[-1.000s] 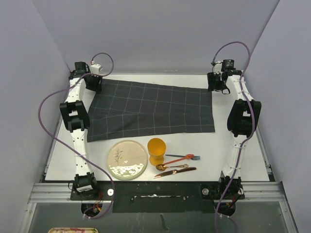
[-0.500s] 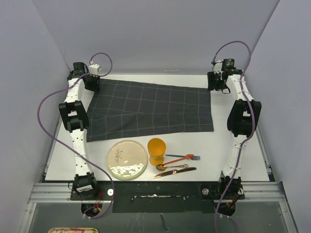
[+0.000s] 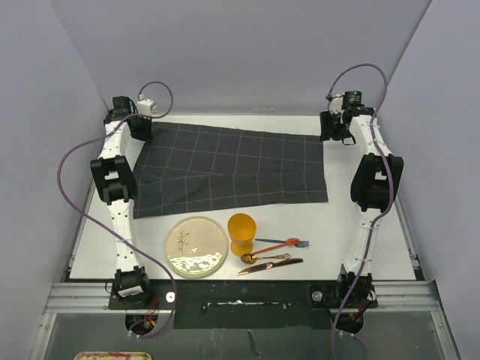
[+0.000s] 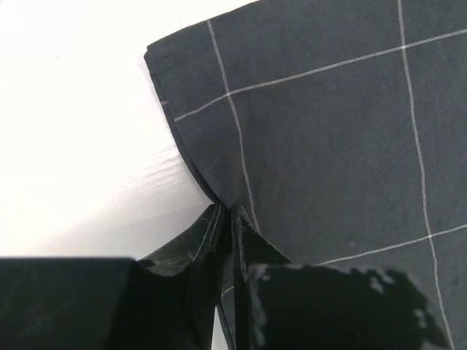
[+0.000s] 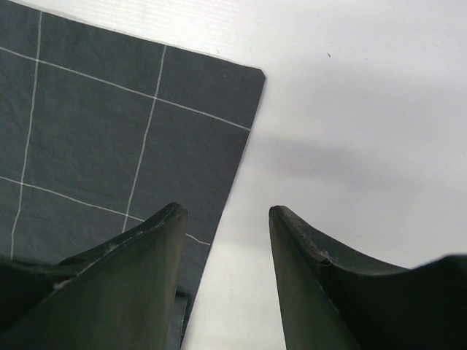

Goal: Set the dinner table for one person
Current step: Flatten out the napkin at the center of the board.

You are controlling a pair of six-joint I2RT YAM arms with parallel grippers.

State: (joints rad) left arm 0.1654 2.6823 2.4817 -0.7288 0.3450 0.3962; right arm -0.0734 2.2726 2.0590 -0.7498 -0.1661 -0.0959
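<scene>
While the cloth [image 3: 232, 169] is lying spread over the far half of the desk [image 3: 322, 225], both arms are working at its two far corners. The left arm's fingers [image 4: 206, 246] are pressing together on the cloth's edge, just below its far left corner, and the fabric is bunching a little where they are pinching it. The right arm's fingers [image 5: 149, 251] are standing apart. One is hanging over the cloth and the other over the bare desk, so the cloth's right edge is running between them near the far right corner. I am judging that the arms are taking both corners so as to pull the cloth flat as a mat.

Nearer the arm bases, the plate [image 3: 210, 238] is lying flat just in front of the cloth. Whether the pale patch on its near side is print or food, I cannot tell. The orange cup [image 3: 241, 241] is standing upright just beside the plate, showing nothing inside. Some cutlery [image 3: 270, 264] is lying to the right of the cup.
</scene>
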